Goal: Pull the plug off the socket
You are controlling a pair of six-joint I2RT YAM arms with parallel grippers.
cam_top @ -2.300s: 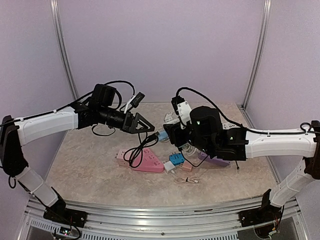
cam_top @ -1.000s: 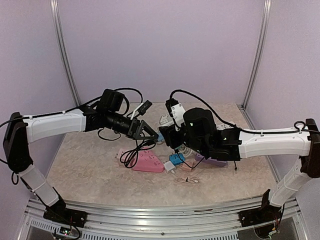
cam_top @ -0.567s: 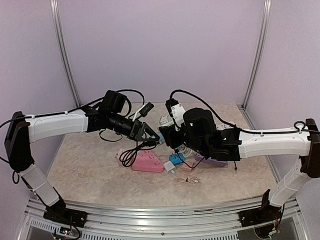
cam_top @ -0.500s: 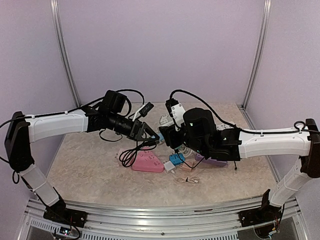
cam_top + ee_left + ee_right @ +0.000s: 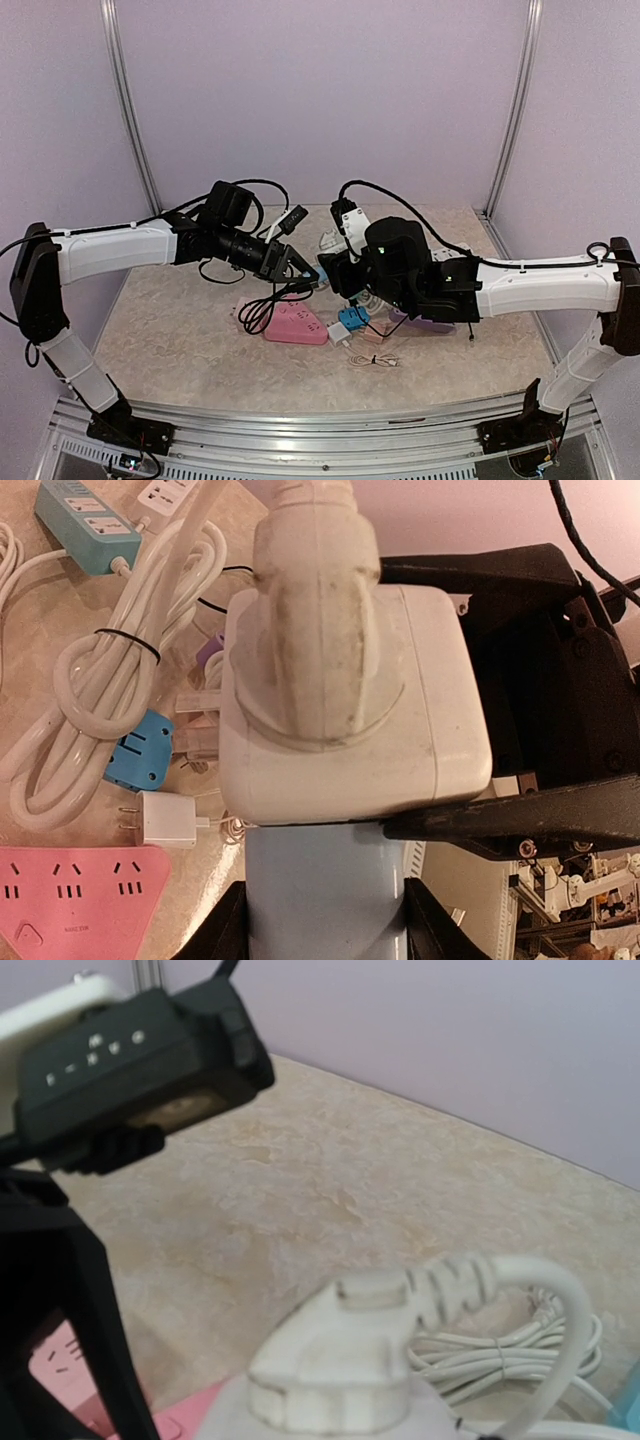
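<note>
— Where is the plug sitting?
— The white plug (image 5: 338,1360) is sitting in a white block (image 5: 430,700), which is joined end to end with a blue block (image 5: 325,890). The stack is hanging in the air, up and just beyond the pink power strip (image 5: 295,325), clear of it.
— And the arms?
— Both are stretching inward, nearly level, meeting nose to nose above that strip. The left gripper (image 5: 310,271) is clamping the blue block between its fingers. The right gripper (image 5: 336,272) is reaching in from the strip's right, with its black fingers (image 5: 500,822) pressing on the white block.
— The cord?
— It is curving off the plug's side and down.
</note>
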